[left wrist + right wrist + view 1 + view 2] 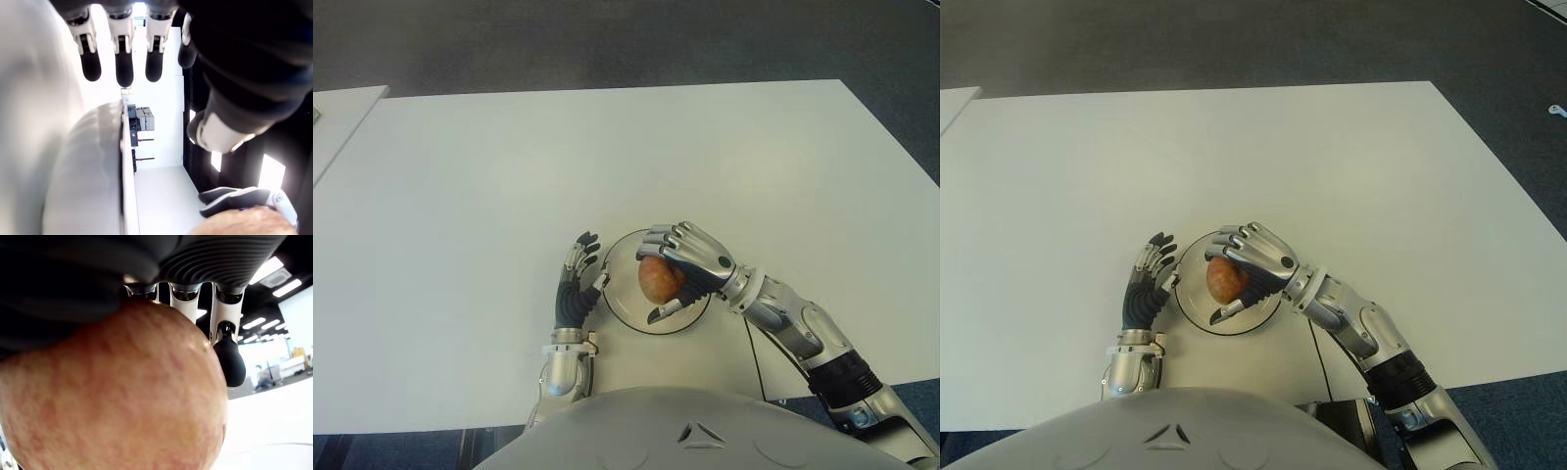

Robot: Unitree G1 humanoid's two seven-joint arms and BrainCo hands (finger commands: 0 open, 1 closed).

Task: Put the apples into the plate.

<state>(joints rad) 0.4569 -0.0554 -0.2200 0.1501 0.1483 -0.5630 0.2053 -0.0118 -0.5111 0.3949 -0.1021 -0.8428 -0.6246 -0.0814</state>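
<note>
A red-yellow apple [658, 279] sits inside my right hand [677, 272], whose fingers curl over its top while the thumb presses from below. Hand and apple are over the white plate [623, 301] with a dark rim, near the table's front edge. The right wrist view is filled by the apple [112, 396] with fingertips [229, 360] wrapped round it. Whether the apple touches the plate cannot be told. My left hand [578, 279] stands just left of the plate's rim, fingers straight and holding nothing.
The white table [607, 166] stretches wide behind and to both sides of the plate. A second white surface [337, 113] shows at the far left. Dark carpet [607, 39] lies beyond the table's back edge.
</note>
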